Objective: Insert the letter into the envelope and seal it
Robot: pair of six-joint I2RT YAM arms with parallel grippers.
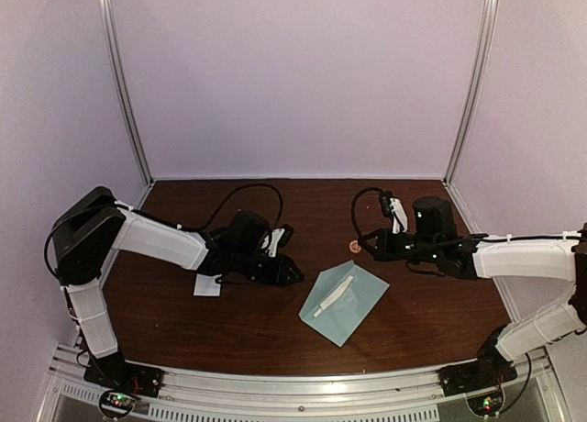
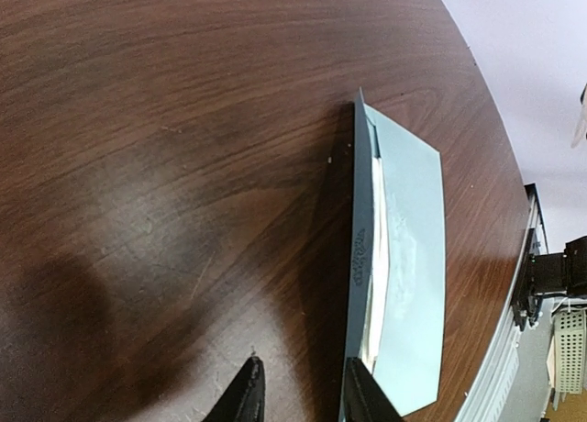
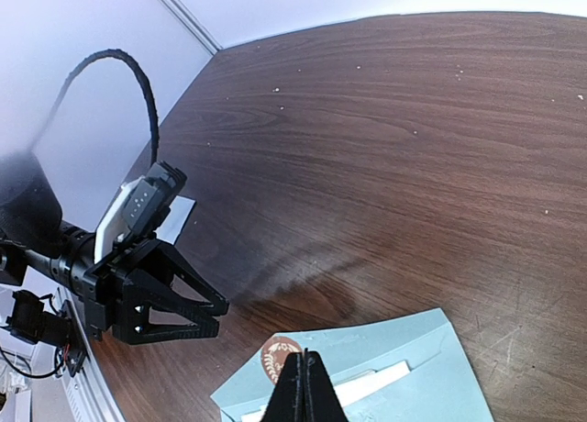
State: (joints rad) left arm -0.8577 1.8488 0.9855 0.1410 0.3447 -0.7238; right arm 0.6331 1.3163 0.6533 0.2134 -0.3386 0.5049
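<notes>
Glossy wood-grain table (image 1: 257,335), teal paper envelope (image 1: 364,294), left fingers (image 2: 246,396) parted, right fingers (image 3: 295,393) clenched

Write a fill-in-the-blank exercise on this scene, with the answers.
1. The white letter shows at the mouth of the teal ____.
2. The left pincer is ____, its two tips apart.
3. The right pincer is ____, its tips pressed together.
Missing words: envelope; open; shut.

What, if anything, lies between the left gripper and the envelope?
Nothing visible does. The left gripper, open, faces the envelope across a bare patch of table, with one fingertip close beside the envelope's edge.
</notes>
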